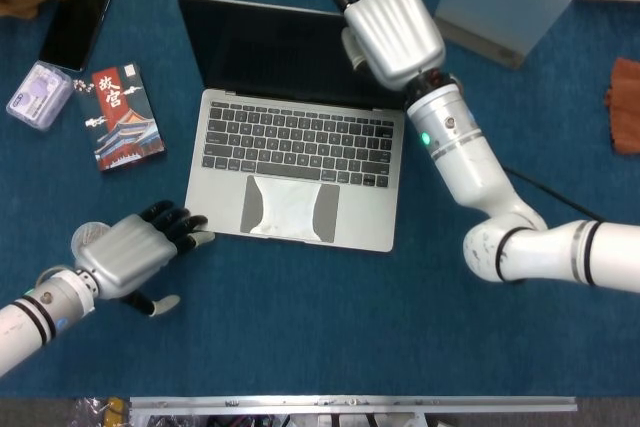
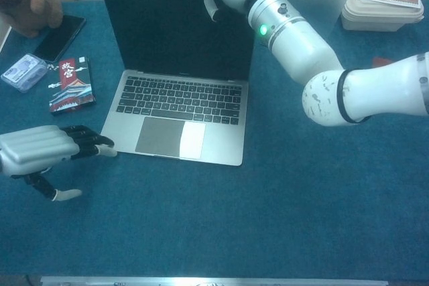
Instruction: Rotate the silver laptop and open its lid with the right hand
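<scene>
Blue cloth tabletop (image 1: 300, 327). Silver laptop (image 1: 300, 182) at centre, lid raised, dark screen facing the robot, hinge at the far side, long axis left to right. Right hand (image 1: 385, 17) at the lid's top right corner, fingers extended; whether it grips the edge cannot be told. Left hand (image 1: 130, 252) curled, empty, beside the laptop's near left corner.

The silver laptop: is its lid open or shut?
Open. The silver laptop shows its keyboard, with the dark screen raised behind it; the right robot hand is at its top edge.
</scene>
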`<act>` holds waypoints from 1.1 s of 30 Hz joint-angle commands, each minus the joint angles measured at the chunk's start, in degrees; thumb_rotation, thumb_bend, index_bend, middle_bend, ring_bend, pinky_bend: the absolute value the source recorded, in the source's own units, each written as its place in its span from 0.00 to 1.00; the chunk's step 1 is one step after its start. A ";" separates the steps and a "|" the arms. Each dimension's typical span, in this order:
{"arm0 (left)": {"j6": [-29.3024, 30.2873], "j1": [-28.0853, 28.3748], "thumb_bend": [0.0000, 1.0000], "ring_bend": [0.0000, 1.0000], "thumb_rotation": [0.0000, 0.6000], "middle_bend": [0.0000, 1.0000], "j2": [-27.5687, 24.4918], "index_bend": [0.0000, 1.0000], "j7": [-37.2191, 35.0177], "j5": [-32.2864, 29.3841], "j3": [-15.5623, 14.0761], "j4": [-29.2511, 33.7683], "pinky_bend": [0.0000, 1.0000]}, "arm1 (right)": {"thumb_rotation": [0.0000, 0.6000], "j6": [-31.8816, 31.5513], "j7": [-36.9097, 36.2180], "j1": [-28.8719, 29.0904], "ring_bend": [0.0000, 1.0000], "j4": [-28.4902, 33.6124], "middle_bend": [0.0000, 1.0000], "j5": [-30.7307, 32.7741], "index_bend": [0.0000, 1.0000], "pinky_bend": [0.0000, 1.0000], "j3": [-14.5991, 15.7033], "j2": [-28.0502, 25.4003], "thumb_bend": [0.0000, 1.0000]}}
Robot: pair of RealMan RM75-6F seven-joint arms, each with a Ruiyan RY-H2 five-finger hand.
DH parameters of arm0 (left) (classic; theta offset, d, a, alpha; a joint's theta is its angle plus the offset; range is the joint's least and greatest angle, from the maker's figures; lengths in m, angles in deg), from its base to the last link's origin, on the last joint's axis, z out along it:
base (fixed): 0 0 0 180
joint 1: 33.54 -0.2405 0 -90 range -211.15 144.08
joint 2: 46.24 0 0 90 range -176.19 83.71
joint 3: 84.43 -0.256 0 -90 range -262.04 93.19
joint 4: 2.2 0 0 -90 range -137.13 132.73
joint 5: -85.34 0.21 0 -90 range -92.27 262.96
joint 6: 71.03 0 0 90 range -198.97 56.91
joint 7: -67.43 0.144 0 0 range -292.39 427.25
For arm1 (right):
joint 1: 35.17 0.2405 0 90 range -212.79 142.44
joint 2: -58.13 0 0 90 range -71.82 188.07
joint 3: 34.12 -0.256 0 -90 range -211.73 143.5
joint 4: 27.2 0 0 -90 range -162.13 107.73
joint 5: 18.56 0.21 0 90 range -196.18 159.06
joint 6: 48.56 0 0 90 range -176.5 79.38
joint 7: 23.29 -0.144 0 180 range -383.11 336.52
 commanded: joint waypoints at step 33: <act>38.00 -22.76 0.32 0.00 0.99 0.05 -2.89 0.08 -10.62 -9.84 9.40 -5.24 0.00 | 0.85 -26.43 -14.79 -33.94 0.00 30.22 0.11 -18.86 0.00 0.03 19.80 -25.93 0.53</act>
